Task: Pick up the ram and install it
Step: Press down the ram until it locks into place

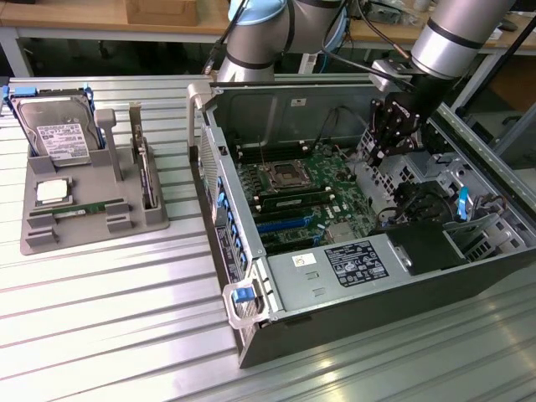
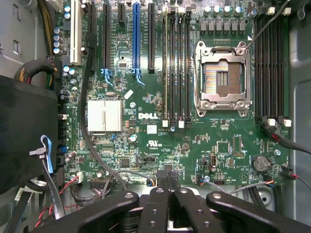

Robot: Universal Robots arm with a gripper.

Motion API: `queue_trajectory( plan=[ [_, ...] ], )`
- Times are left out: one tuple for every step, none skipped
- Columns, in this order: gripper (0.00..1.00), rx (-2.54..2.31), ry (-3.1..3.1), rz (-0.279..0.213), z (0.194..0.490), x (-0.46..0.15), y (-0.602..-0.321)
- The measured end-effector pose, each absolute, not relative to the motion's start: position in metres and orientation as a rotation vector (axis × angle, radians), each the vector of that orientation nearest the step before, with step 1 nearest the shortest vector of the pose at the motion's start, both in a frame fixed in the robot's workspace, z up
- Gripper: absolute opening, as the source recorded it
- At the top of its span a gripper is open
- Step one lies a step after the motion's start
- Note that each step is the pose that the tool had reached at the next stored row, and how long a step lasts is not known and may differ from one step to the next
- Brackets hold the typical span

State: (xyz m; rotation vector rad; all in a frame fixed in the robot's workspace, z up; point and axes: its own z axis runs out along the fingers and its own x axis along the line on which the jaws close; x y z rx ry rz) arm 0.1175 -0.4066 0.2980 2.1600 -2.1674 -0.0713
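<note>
Hovering over the motherboard (image 2: 146,104), the end effector (image 2: 166,182) is pinched closed, holding nothing.

In the exterior view's left, a grey plastic tray (image 1: 38,239) on the ribbed metal table (image 1: 100,335) holds a boxy silver hard drive (image 1: 59,134) at the back, a square silver processor chip (image 1: 52,191) before it, then the thin green ram stick (image 1: 79,209). Right of it lies an open black computer case (image 1: 352,322).

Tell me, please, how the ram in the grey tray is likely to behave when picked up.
The ram is a thin, narrow green board, so probably light and stiff, not floppy. It stands on its long edge in the slotted holders of the grey tray, so it should not roll, though its thin edges may offer little grip.
</note>
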Motion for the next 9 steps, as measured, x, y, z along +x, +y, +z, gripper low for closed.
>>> queue_trajectory(
  plan=[
    [0.11, 2.16, -2.167, -0.071, 0.298, 0.117, -0.407],
    [0.11, 2.16, -2.167, -0.071, 0.298, 0.115, -0.407],
    [0.11, 2.16, -2.167, -0.071, 0.295, 0.11, -0.407],
    [0.11, 2.16, -2.167, -0.071, 0.29, 0.101, -0.407],
    [0.11, 2.16, -2.167, -0.071, 0.287, 0.094, -0.407],
    [0.11, 2.16, -2.167, -0.071, 0.283, 0.086, -0.407],
    [0.11, 2.16, -2.167, -0.071, 0.279, 0.076, -0.407],
    [0.11, 2.16, -2.167, -0.071, 0.275, 0.071, -0.407],
    [0.11, 2.16, -2.167, -0.071, 0.269, 0.064, -0.406]
  ],
)
